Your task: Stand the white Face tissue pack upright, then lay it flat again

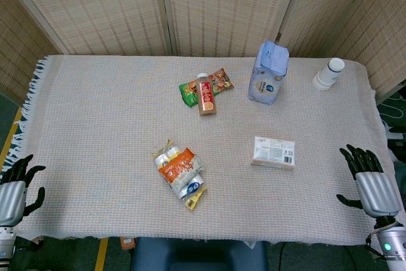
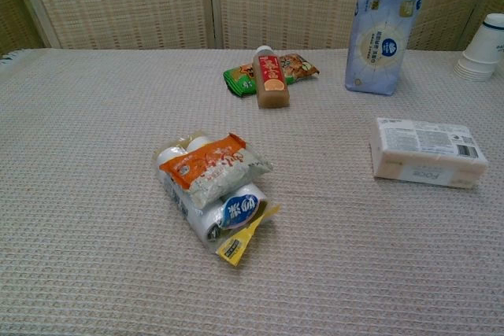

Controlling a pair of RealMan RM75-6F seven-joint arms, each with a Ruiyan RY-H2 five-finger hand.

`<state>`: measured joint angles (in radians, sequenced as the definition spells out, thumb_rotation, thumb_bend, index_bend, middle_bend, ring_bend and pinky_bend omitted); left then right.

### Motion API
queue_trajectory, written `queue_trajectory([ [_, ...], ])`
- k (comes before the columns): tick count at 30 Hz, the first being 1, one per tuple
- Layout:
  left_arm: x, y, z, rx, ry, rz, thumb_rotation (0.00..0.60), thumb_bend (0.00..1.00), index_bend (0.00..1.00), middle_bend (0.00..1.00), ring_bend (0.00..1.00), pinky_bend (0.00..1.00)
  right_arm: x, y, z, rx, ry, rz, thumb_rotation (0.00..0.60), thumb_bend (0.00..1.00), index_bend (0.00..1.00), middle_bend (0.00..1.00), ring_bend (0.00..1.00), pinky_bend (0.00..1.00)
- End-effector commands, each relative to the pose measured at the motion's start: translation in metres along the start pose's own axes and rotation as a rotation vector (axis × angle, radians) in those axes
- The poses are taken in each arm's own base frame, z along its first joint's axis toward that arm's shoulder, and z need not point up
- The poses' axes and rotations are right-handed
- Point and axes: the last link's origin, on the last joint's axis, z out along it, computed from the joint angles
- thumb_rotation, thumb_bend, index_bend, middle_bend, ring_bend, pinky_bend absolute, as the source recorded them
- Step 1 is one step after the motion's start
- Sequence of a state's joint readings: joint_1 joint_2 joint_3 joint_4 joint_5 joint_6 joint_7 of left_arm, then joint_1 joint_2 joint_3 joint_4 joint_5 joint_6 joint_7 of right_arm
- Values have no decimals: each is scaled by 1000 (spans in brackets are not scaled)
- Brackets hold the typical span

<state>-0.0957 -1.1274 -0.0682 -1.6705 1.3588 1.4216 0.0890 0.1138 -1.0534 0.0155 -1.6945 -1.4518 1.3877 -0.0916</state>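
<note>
The white Face tissue pack (image 1: 273, 152) lies flat on the woven tablecloth, right of centre; the chest view shows the tissue pack (image 2: 428, 152) with its printed label on top. My right hand (image 1: 371, 181) hovers off the table's right edge, fingers spread, holding nothing, well to the right of the pack. At the lower left corner my left hand (image 1: 14, 188) is likewise open and empty, far from the pack. Neither hand shows in the chest view.
A blue bag (image 1: 268, 73) stands upright at the back right, with stacked white cups (image 1: 328, 74) beyond it. A bottle (image 1: 205, 95) lies on a green snack packet (image 1: 216, 83) at back centre. A pack of white rolls with a snack packet on top lies front centre.
</note>
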Motion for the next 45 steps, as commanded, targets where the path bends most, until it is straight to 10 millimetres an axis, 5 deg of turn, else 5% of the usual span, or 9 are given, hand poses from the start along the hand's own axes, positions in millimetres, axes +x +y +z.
queue_trajectory([
  [1, 0, 0, 0, 1, -2, 1, 600, 486, 253, 0, 0, 134, 0, 1, 0, -5, 0, -1, 600, 3, 0, 0, 0, 0],
  [14, 4, 0, -1, -1, 0, -25, 600, 486, 253, 0, 0, 136, 1, -20, 17, 69, -45, 4, 600, 3, 0, 0, 0, 0],
  [25, 8, 1, -4, -13, -1, -45, 600, 486, 256, 0, 0, 136, 14, -120, 107, 181, -198, -82, 600, 3, 0, 0, 0, 0],
  [31, 11, 1, -5, -12, 7, -49, 600, 486, 258, 0, 0, 137, 6, -164, 137, 185, -281, -73, 600, 3, 0, 0, 0, 0],
  [45, 13, -1, -5, -9, 6, -67, 600, 486, 259, 0, 0, 139, -23, -182, 158, 105, -372, -100, 600, 3, 0, 0, 0, 0],
])
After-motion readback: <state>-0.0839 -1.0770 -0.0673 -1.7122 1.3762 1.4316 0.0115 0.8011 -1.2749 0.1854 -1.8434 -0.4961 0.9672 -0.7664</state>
